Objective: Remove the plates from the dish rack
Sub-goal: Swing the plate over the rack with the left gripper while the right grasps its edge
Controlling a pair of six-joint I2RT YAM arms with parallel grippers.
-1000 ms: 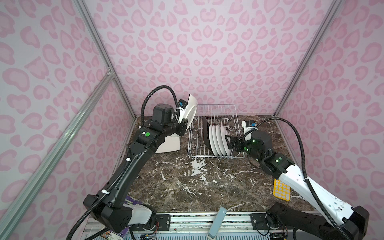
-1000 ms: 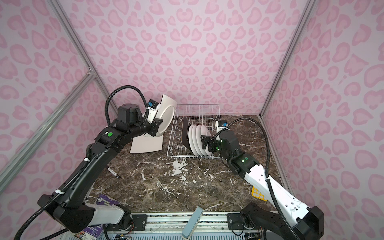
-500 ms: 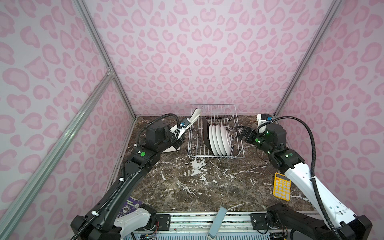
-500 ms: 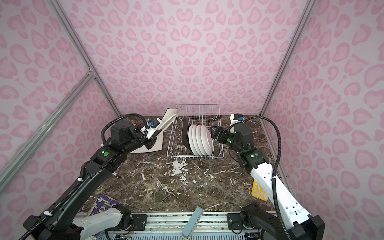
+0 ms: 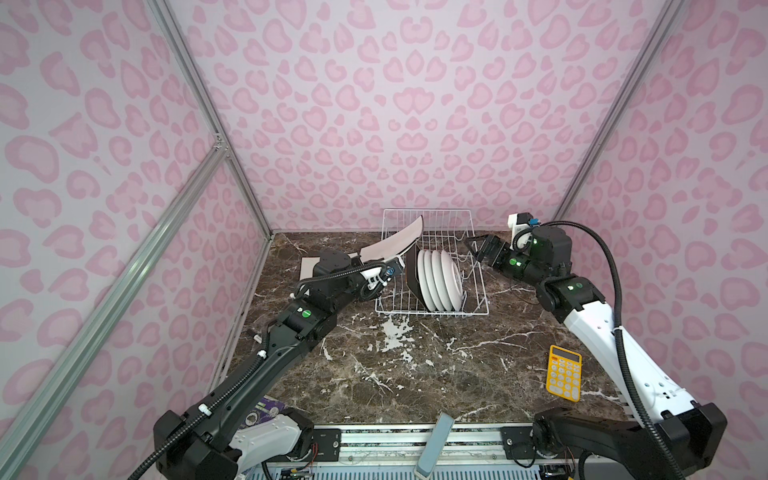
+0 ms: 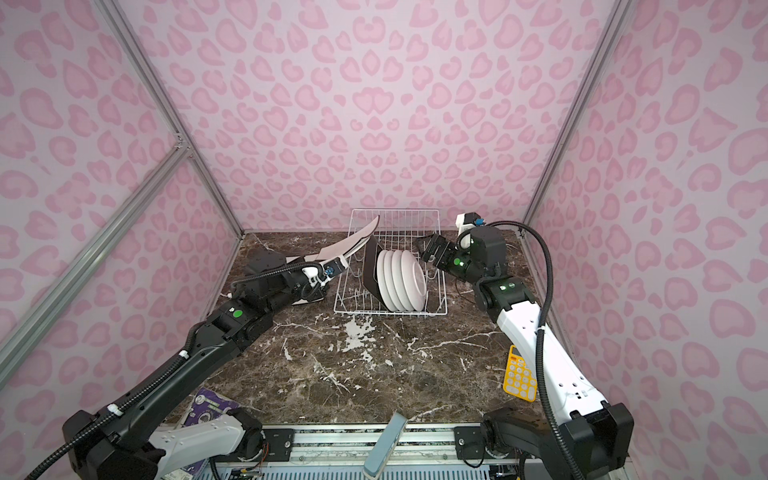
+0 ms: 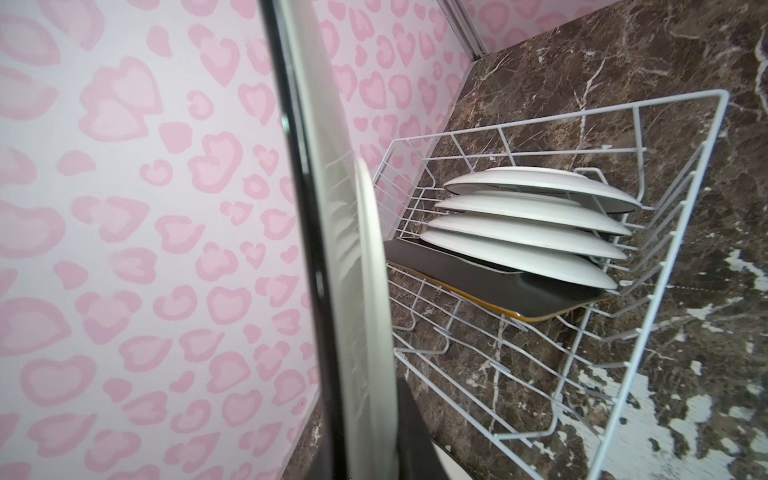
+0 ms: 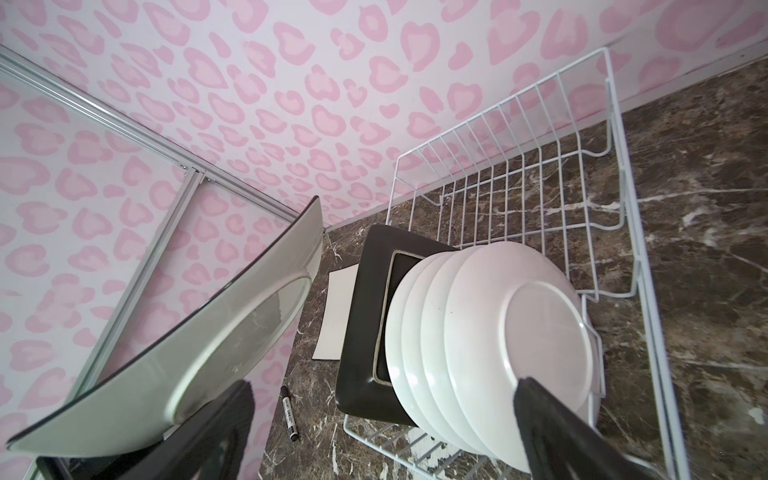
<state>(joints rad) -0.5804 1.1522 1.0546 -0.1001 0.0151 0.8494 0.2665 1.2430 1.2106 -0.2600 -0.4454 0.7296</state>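
Fingers (image 7: 409,436) of the left gripper (image 5: 365,261) were clamped on 1 tilted cream square plate (image 5: 395,243) beside the dish rack (image 5: 428,210), at the back edge of the worktop (image 5: 395,374). Fingers (image 8: 552,428) of the right gripper (image 5: 473,247) stood apart. The rack held 4 round plates (image 5: 442,280) and 1 dark plate (image 5: 412,274). 1 flat cream plate (image 5: 307,268) lay near the back-left corner.

The brown marble tabletop (image 5: 415,374) carries a white wire dish rack (image 5: 432,224) at the back, a cream square plate (image 5: 309,268) flat to its left, a black marker (image 8: 289,413) near that plate, and a yellow calculator (image 5: 564,372) front right
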